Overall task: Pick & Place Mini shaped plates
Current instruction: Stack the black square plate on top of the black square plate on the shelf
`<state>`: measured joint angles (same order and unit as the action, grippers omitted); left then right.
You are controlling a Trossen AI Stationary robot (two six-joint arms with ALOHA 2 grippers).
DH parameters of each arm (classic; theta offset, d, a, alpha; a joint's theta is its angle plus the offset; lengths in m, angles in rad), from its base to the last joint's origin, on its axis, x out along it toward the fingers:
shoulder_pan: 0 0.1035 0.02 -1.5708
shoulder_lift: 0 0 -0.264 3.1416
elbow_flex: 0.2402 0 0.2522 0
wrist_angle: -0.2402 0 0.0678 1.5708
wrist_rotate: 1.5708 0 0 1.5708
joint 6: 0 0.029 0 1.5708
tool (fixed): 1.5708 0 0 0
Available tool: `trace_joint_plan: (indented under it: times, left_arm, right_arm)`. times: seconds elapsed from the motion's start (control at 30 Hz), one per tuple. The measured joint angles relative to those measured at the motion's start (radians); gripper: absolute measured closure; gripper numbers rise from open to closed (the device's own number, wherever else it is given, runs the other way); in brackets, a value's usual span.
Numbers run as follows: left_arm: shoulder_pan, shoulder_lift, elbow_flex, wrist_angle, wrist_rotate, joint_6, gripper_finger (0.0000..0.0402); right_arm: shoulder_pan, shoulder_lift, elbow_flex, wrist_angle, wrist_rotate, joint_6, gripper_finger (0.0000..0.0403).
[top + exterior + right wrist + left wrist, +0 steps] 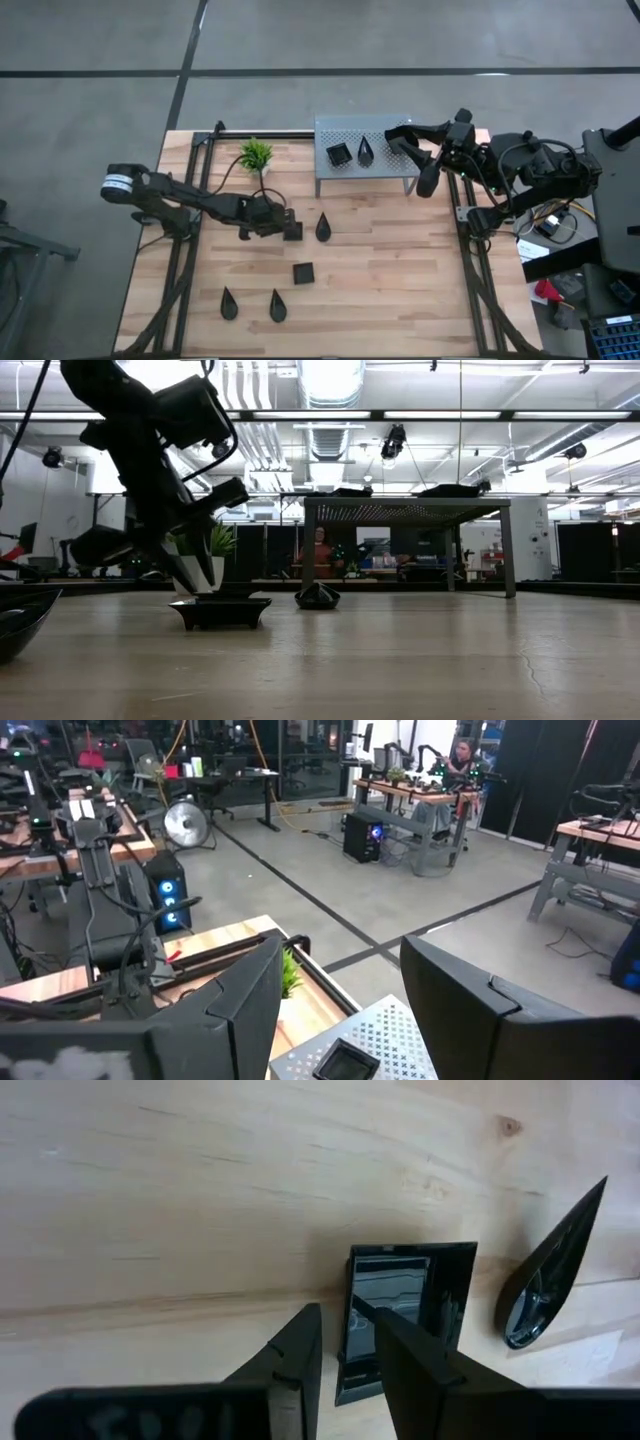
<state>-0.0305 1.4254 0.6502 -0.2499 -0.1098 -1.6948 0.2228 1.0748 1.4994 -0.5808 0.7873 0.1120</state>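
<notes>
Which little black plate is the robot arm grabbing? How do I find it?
Find the green plant near the table's far edge. Toward the near edge from it, the left gripper reaches down to a square plate, jaws straddling one rim. The neighbour beside it is a teardrop plate, and the other square sits alone.

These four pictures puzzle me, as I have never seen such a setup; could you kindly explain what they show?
Two dark robot arms work at a wooden table. One picture looks straight down, one looks level across the tabletop, and two come from cameras on the arms' wrists. Small black dishes lie about: two square dishes and teardrop dishes on the wood, two more on the grey metal shelf. A potted plant stands nearby. The left gripper is down at a square dish, its fingers straddling the rim; the dish rests on the table. The right gripper waits open above the shelf, holding nothing.
</notes>
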Motion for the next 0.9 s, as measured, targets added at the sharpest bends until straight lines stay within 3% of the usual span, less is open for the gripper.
trace_joint_plan:
  times: [0.47, 0.77, 0.9]
  left_arm:
    - [0.0, 0.035, 0.0, 0.049, 0.0, -0.009, 0.0317]
    - [0.0, 0.035, -0.001, 0.049, 0.0, -0.009, 0.0389]
    - [0.0, 0.035, -0.001, 0.06, 0.0, -0.008, 0.0399]
  right_arm:
    - [-0.001, 0.0, 0.0, 0.013, 0.001, -0.004, 0.0202]
    - [-0.001, 0.0, 0.0, 0.014, 0.001, -0.011, 0.0202]
    - [-0.001, 0.0, 0.0, 0.014, 0.001, -0.011, 0.0202]
